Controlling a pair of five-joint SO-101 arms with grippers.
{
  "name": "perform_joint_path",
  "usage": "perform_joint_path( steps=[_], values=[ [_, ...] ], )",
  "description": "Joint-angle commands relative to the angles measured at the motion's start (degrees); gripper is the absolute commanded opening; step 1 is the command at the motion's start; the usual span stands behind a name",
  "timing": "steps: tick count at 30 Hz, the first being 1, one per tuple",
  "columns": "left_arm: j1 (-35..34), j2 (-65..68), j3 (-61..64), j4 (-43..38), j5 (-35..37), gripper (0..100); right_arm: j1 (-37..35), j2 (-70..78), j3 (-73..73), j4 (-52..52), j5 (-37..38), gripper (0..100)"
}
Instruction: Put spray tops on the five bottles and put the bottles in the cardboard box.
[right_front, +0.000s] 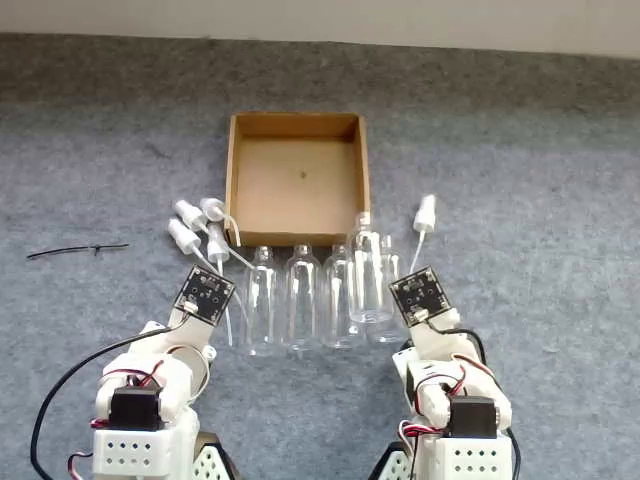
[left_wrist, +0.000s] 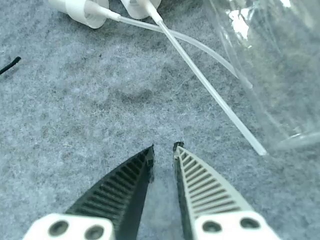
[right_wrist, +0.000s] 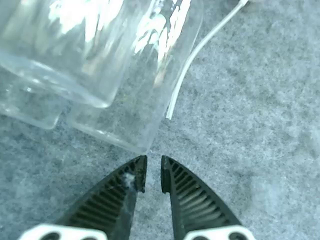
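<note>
Several clear bottles (right_front: 303, 295) without tops lie side by side on the grey felt, just in front of the open cardboard box (right_front: 233, 180); one bottle (right_front: 367, 270) rests on top of the others. Several white spray tops (right_front: 198, 225) lie left of the box, and one more spray top (right_front: 424, 214) lies to its right. My left gripper (left_wrist: 163, 148) is shut and empty, low over the felt beside the leftmost bottle (left_wrist: 270, 65), near two spray tops (left_wrist: 82, 12) and their tubes (left_wrist: 210, 90). My right gripper (right_wrist: 152, 161) is shut and empty at the base of a bottle (right_wrist: 145, 100), next to a tube (right_wrist: 195, 60).
A black cable tie (right_front: 78, 250) lies on the felt at the far left. The felt's far edge (right_front: 320, 38) runs behind the box. Both arm bases stand at the near edge, with open felt to the outside of each.
</note>
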Motion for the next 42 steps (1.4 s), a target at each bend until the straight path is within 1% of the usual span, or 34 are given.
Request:
perform_joint_path(
  steps=[1,23,25,31,35,37,39,42],
  values=[
    [0.4,-0.2,1.2,0.6,-0.3,7,0.2,-0.4,6.9,0.5,0.5,3.7],
    [0.4,-0.2,1.2,0.6,-0.3,7,0.3,-0.4,6.9,0.4,0.5,3.7],
    [0.3,-0.2,1.2,0.4,-0.4,7,0.2,-0.5,6.9,-0.6,0.5,3.7],
    [0.1,-0.2,1.2,0.4,-0.4,7,0.5,-0.5,6.9,-8.3,0.5,3.7],
    [0.1,-0.2,1.2,0.4,-0.4,7,0.5,-0.5,6.5,-9.0,0.2,3.7],
    [0.1,-0.2,1.2,0.4,-0.4,7,1.6,-0.5,6.4,-8.5,0.2,3.7],
    [0.1,-0.2,1.2,0.4,-0.4,7,4.4,-0.5,6.1,-6.6,0.4,3.7],
    [0.1,-0.2,1.2,0.4,-0.4,7,10.1,0.0,-1.2,-4.2,0.4,3.9]
  ],
)
